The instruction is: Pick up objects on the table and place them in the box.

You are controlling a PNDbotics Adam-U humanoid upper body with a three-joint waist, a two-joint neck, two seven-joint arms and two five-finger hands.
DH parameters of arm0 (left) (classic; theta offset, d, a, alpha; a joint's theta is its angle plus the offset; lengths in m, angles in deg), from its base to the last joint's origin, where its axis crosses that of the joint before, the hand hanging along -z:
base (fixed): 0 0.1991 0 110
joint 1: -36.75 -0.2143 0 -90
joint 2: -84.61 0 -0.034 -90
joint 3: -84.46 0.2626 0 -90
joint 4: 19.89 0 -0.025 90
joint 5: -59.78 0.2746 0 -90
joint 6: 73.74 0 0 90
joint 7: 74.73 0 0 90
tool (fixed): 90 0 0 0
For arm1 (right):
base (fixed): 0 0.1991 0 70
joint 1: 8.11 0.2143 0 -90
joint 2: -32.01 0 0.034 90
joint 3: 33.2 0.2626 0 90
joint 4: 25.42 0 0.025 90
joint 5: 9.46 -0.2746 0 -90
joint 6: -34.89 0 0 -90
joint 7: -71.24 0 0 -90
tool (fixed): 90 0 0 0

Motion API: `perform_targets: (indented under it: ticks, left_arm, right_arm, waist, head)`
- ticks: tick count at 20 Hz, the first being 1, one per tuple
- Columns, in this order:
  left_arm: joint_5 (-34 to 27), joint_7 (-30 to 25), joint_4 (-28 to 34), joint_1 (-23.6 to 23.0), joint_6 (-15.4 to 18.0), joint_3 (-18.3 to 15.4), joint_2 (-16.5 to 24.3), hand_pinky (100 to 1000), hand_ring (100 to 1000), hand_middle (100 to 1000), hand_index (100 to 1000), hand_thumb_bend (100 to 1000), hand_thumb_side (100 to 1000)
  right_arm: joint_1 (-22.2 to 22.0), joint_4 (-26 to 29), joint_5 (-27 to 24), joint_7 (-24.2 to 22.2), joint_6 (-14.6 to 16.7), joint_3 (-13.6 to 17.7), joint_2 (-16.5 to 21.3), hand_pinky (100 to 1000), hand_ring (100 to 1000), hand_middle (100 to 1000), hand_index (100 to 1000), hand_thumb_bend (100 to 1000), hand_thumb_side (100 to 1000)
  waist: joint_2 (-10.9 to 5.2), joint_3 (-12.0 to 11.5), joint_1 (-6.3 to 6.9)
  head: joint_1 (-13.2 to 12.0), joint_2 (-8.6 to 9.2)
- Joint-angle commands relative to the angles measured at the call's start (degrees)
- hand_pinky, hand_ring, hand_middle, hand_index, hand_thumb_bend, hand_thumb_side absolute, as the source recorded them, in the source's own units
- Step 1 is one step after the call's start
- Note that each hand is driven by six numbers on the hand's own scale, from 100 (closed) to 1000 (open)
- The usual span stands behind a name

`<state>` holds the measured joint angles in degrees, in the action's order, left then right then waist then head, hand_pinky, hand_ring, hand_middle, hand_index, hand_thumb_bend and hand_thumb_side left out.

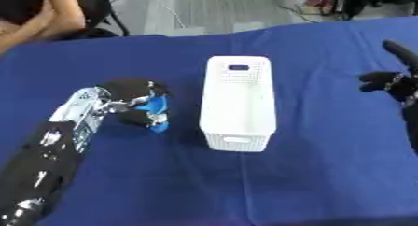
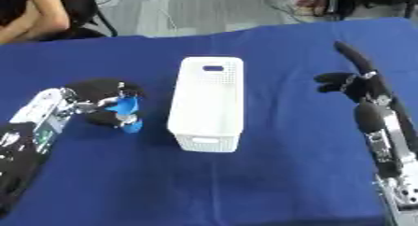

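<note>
In the left eye view the left hand is curling round a small blue object just left of the white box, likely light and rigid, while in the right eye view the right hand is idling with relaxed fingers.

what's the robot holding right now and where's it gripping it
The left hand has its fingers curled round a blue object, gripping its upper part; the lower end sticks out below. The right hand holds nothing.
</note>
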<state>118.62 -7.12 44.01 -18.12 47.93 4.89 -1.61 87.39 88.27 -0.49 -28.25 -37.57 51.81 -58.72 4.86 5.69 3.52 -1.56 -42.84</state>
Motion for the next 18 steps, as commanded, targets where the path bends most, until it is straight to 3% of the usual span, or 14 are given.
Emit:
perform_targets:
  ticks: [1,2,3,6,11,18]
  left_arm:
    - [-1.7,-1.9,-0.5,0.5,-0.4,0.2,0.5,348,476,622,777,305,607]
    - [-2.0,-2.3,-0.5,0.5,-0.7,0.2,0.6,273,418,590,747,146,453]
    - [-2.3,-2.5,-0.4,0.5,-1.3,0.1,0.6,230,384,562,720,100,356]
    - [-3.0,-2.8,0.0,0.5,-2.4,0.3,0.5,113,297,510,652,100,223]
    - [-3.7,-2.9,0.4,0.5,-2.9,0.4,0.4,100,255,477,564,100,254]
    - [-4.3,-2.4,1.0,0.6,-3.2,0.3,0.5,100,234,456,536,100,256]
  right_arm:
    - [0.4,0.9,-0.1,-0.2,0.1,0.0,0.4,671,735,984,1000,518,1000]
    - [0.4,0.9,-0.1,-0.2,0.0,0.0,0.4,671,735,984,1000,515,1000]
    - [0.4,0.9,-0.1,-0.1,0.0,0.1,0.4,671,735,984,1000,517,1000]
    - [0.4,0.9,-0.1,-0.1,0.0,0.0,0.3,671,735,984,1000,517,1000]
    - [0.5,0.9,-0.2,-0.2,0.0,0.1,0.3,671,735,985,1000,517,1000]
    - [0.4,0.9,0.0,-0.1,0.0,0.1,0.4,672,735,985,1000,517,1000]
  waist:
    - [-0.5,0.0,-0.17]
    - [-0.51,0.1,-0.17]
    - [-0.51,0.1,-0.16]
    - [-0.52,0.1,-0.14]
    - [-0.52,0.1,-0.11]
    - [-0.5,0.1,-0.14]
  head:
    - [-0.2,0.41]
    - [-0.2,0.42]
    - [-0.2,0.46]
    - [-0.2,0.47]
    - [-0.1,0.58]
    - [-0.1,0.7]
